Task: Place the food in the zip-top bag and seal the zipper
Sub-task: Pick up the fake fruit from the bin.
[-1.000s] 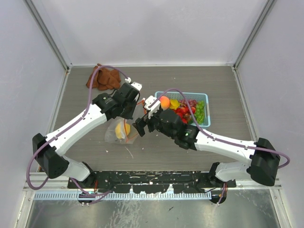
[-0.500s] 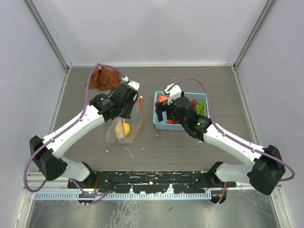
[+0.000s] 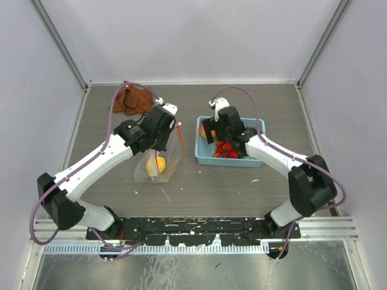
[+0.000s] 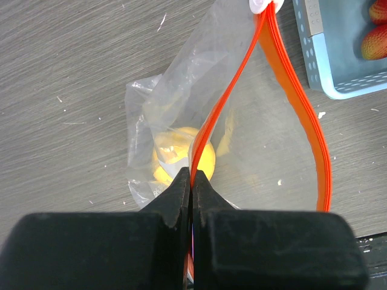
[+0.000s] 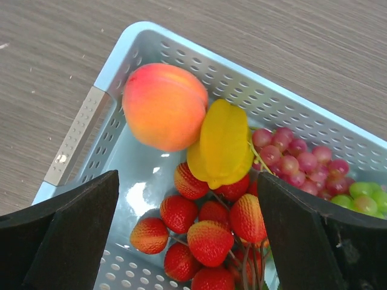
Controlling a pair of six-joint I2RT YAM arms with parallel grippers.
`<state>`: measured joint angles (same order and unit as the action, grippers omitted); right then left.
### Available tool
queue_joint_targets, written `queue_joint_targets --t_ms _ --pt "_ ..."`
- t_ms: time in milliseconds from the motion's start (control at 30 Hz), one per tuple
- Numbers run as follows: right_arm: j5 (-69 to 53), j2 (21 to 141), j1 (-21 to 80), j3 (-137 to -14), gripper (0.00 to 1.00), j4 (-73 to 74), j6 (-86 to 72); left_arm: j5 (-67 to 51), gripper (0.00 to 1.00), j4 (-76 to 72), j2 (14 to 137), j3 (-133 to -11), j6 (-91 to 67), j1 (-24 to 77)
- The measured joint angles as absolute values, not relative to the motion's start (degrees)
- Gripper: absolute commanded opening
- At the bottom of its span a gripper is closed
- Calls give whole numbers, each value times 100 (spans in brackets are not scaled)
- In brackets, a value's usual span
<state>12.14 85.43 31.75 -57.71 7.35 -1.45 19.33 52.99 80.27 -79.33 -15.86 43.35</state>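
Note:
The clear zip-top bag [image 3: 158, 164] lies on the table with a yellow piece [image 4: 181, 154] inside. My left gripper [image 4: 193, 179] is shut on its orange-red zipper strip [image 4: 305, 109] and holds the mouth open; the white slider [image 4: 263, 5] is at the far end. In the top view my left gripper [image 3: 168, 134] is above the bag. My right gripper [image 5: 187, 181] is open and empty, hovering over red strawberries [image 5: 211, 238] in the basket. Next to them lie the peach [image 5: 164, 106], a yellow piece [image 5: 222, 142], and purple [image 5: 290, 160] and green grapes [image 5: 363, 199].
The light-blue perforated basket [image 3: 251, 162] stands right of the bag; its corner also shows in the left wrist view [image 4: 338, 84]. A brown cloth [image 3: 134, 99] lies at the back left. My right gripper [image 3: 213, 134] sits over the basket's left end.
My right arm has swung from beside the bag's mouth back to the right and now hangs open over the basket. My left arm has hardly moved and still holds the strip.

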Motion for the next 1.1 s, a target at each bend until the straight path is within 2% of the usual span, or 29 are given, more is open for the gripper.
queue_joint_targets --t_ms 267,567,1000,1100 --pt "416 9470 3087 -6420 100 781 580 1935 0 5299 8027 -7933 -1584 4309" --pt "172 10318 3061 -6847 98 742 1094 1935 0 5299 8027 -7933 -1584 4276" --pt "-80 10777 3011 -7046 95 692 1581 1933 0 5299 8027 -7933 -1581 4261" --pt "-128 10822 3011 -7054 90 685 1643 1931 0 5299 8027 -7933 -1581 4261"
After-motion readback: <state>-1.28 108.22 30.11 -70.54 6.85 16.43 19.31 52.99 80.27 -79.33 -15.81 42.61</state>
